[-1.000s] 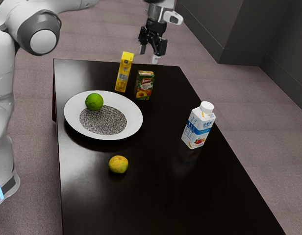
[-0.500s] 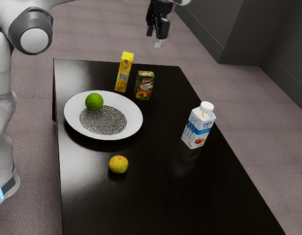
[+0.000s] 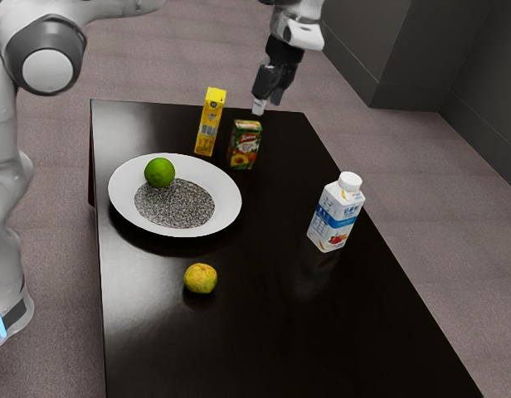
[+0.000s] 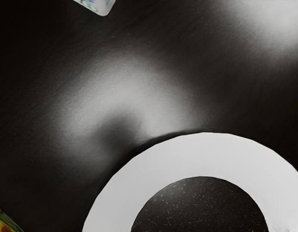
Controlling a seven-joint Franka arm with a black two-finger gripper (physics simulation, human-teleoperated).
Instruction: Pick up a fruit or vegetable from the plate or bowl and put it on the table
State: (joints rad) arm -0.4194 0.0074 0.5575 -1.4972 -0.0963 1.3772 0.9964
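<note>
Tool (image 3: 268,99): spread, at exterior view's twelve o'clock
Lime (image 3: 160,172): on plate (image 3: 123,195), toward eleven o'clock
Mandarin (image 3: 201,279): on bench (image 3: 347,332), off plate's five o'clock

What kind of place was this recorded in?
Probably a simulated dining area: a dark table bears a plate with a round green fruit, and a white drink carton.

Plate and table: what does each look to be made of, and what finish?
The plate looks like smooth ceramic, from its even white rim around a speckled grey centre; plastic is possible. The table is dark with a satin sheen, shown by soft light patches; lacquered wood or laminate, I can't tell which.
</note>
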